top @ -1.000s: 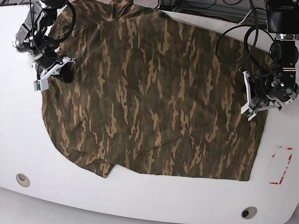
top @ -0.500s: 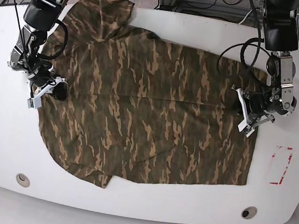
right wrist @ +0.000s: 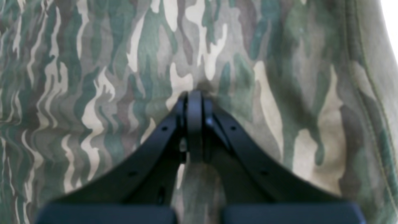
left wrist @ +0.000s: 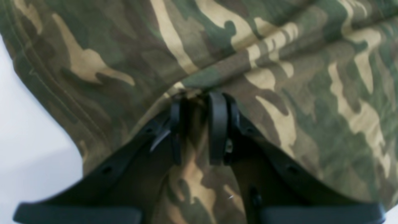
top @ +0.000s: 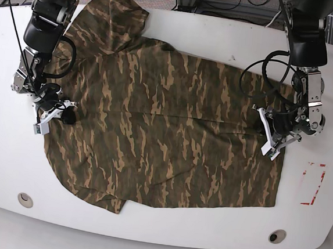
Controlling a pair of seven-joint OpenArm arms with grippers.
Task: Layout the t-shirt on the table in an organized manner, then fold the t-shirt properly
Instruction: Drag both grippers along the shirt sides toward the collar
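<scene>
The camouflage t-shirt (top: 166,130) lies spread across the white table (top: 145,230), with one sleeve (top: 115,12) reaching the far edge. In the base view my left gripper (top: 268,136) sits at the shirt's right side. The left wrist view shows it (left wrist: 196,99) shut on a raised pinch of the t-shirt (left wrist: 279,46), with bare table (left wrist: 25,140) beside the hem. My right gripper (top: 53,114) is at the shirt's left edge. In the right wrist view its fingers (right wrist: 194,99) are pressed together on a small pucker of the t-shirt (right wrist: 93,77).
A red rectangular outline (top: 313,184) marks the table right of the shirt. Two round holes (top: 25,199) (top: 277,235) sit near the front edge. Cables (top: 223,4) and arm bases crowd the far side.
Both grippers have moved toward the table's front edge, dragging the t-shirt with them. The cloth now lies flatter and further onto the table.
</scene>
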